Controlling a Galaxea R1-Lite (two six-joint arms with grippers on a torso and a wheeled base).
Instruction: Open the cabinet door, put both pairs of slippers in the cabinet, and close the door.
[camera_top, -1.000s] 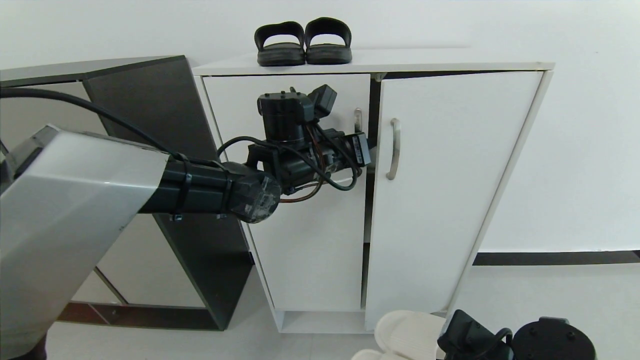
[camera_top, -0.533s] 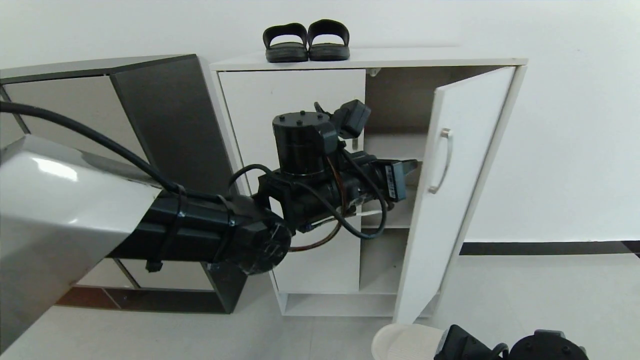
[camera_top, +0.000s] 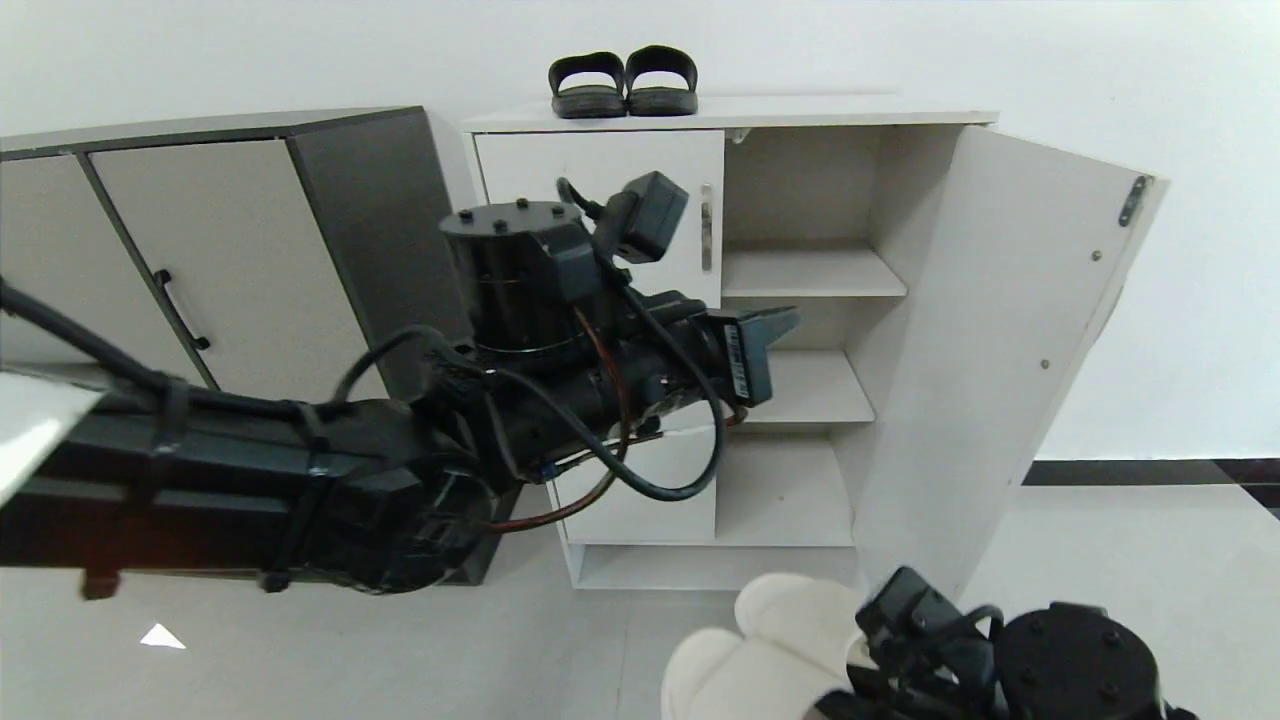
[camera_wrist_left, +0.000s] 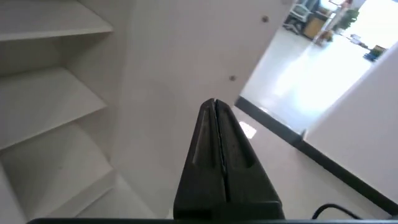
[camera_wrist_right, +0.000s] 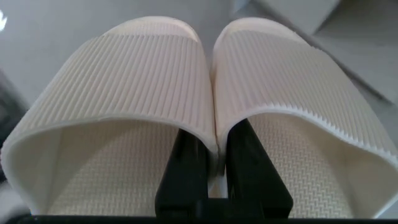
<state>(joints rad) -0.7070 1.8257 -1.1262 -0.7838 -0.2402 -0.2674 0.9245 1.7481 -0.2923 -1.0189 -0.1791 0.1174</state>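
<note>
The white cabinet (camera_top: 730, 115) has its right door (camera_top: 1000, 350) swung wide, baring three shelves (camera_top: 810, 275); its left door (camera_top: 600, 170) is closed. A black pair of slippers (camera_top: 625, 85) sits on the cabinet top. My left gripper (camera_top: 785, 325) hangs shut and empty before the open compartment, level with the middle shelf; in the left wrist view its pressed-together fingers (camera_wrist_left: 215, 118) point at the door's inner face (camera_wrist_left: 180, 81). My right gripper (camera_wrist_right: 214, 140) is shut on the inner walls of a cream pair of slippers (camera_wrist_right: 205, 93), held low in front of the cabinet (camera_top: 760, 640).
A grey and dark low cabinet (camera_top: 200, 250) stands against the wall to the left of the white one. Pale floor (camera_top: 1100, 540) lies open to the right of the swung door and in front of the cabinet's base.
The right door has swung from barely ajar to wide open. My left gripper has left the door and drawn back. The view has pulled away, and the cream slippers show higher.
</note>
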